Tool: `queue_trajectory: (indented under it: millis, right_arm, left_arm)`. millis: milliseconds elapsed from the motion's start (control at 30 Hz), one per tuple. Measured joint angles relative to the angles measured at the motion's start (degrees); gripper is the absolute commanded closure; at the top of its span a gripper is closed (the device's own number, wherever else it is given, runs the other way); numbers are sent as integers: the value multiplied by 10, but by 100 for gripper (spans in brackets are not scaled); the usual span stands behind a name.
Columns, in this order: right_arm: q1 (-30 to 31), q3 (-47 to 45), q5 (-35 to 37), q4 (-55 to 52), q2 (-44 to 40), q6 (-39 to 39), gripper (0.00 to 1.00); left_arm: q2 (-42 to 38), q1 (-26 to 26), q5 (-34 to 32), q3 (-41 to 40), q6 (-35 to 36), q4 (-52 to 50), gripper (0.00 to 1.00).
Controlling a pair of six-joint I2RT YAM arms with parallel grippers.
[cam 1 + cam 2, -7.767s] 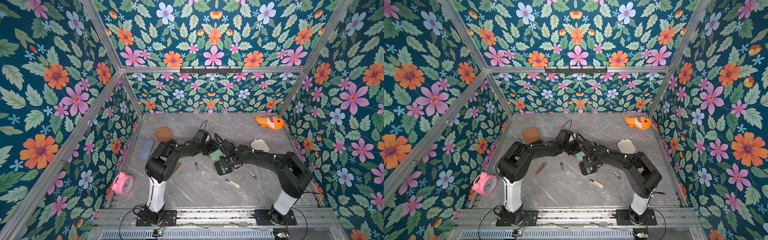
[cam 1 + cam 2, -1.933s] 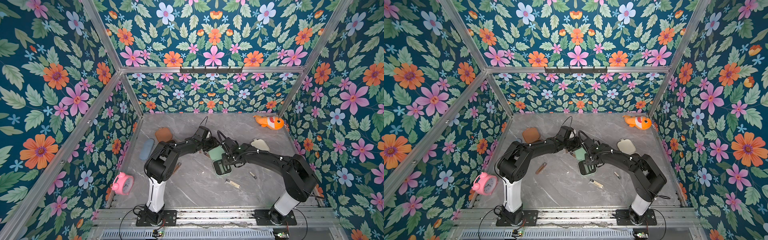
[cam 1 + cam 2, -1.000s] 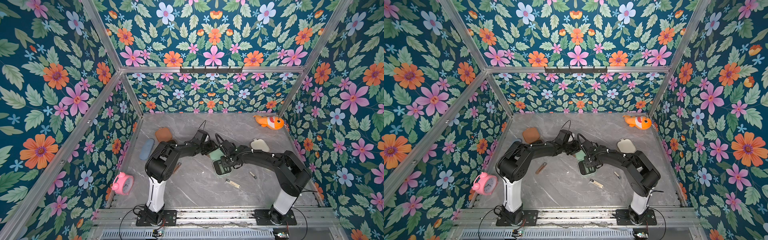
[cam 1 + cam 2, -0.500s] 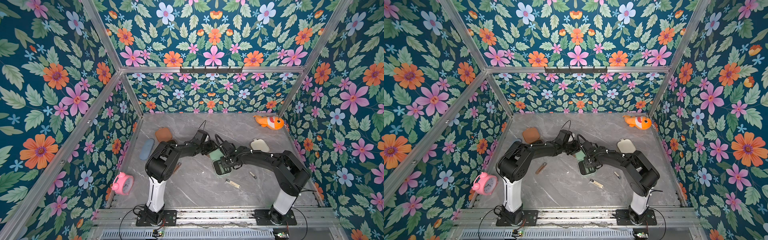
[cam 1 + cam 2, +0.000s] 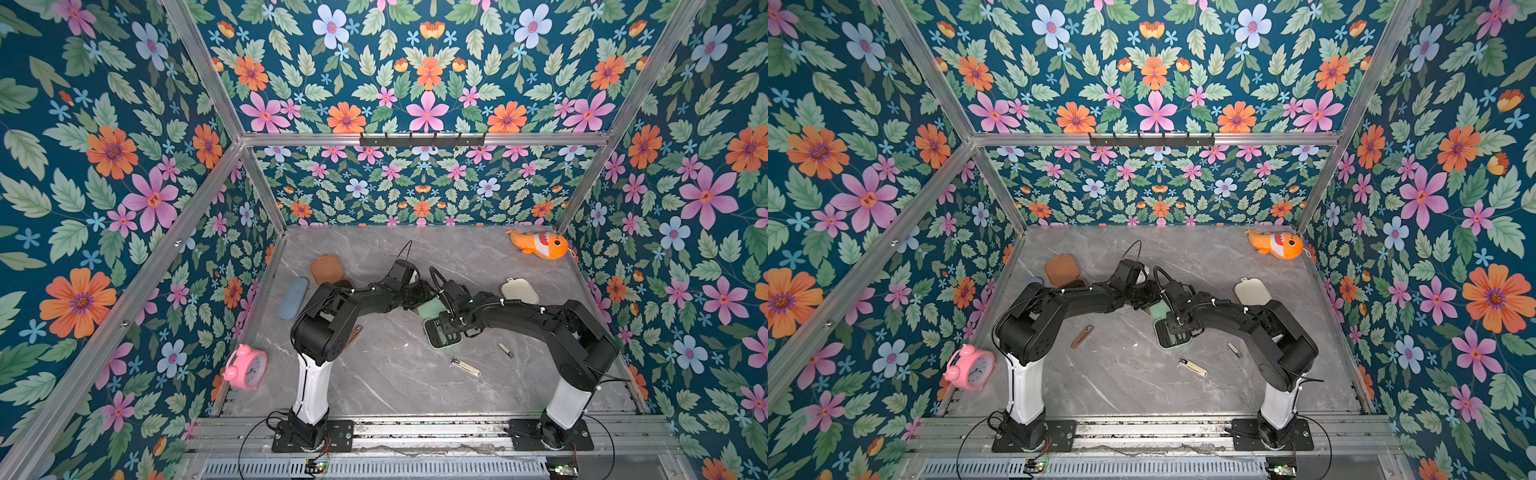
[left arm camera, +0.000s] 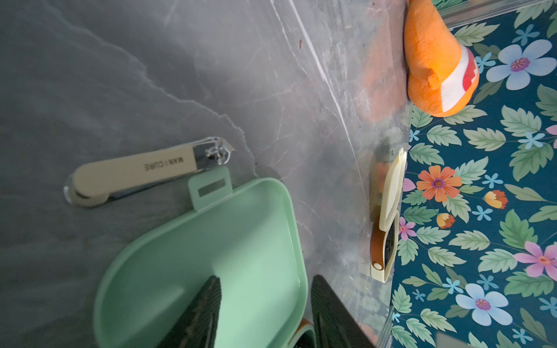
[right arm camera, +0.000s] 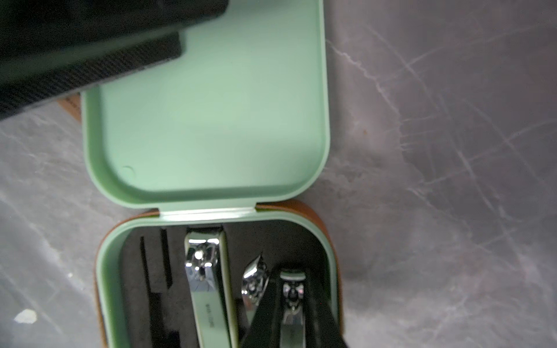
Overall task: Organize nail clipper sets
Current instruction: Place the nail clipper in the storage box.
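The mint green case lies open mid-table in both top views, its lid (image 5: 431, 308) behind its black tray (image 5: 441, 337). My left gripper (image 6: 265, 278) is open and straddles the lid's (image 6: 211, 256) side rim, one finger (image 6: 199, 313) inside and one outside. My right gripper (image 7: 291, 280) is down in the tray (image 7: 156, 271), shut on a small mint clipper (image 7: 291, 319). A larger mint clipper (image 7: 208, 286) lies in a slot beside it. The brown case (image 5: 327, 269) and cream case (image 5: 519, 291) lie open. A cream clipper (image 5: 465, 367) and a small metal clipper (image 5: 505, 350) lie loose in front.
A cream-handled clipper (image 6: 144, 171) lies by the lid's tab. A brown slim tool (image 5: 1081, 336) lies near the left arm. The pale blue oblong case (image 5: 293, 298) and pink alarm clock (image 5: 246, 367) stand along the left wall, and an orange plush fish (image 5: 538, 244) in the back right corner.
The right arm has settled slightly lower over the tray than two seconds ago. Over the last second neither arm nor the case has visibly moved.
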Motion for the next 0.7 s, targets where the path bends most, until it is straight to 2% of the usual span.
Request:
queue_trajectory:
  millis: [700]
  right_arm:
    - [0,-23,-18,27,-19,-25,88]
  left_arm:
    - [6,0,2,0,0,14,48]
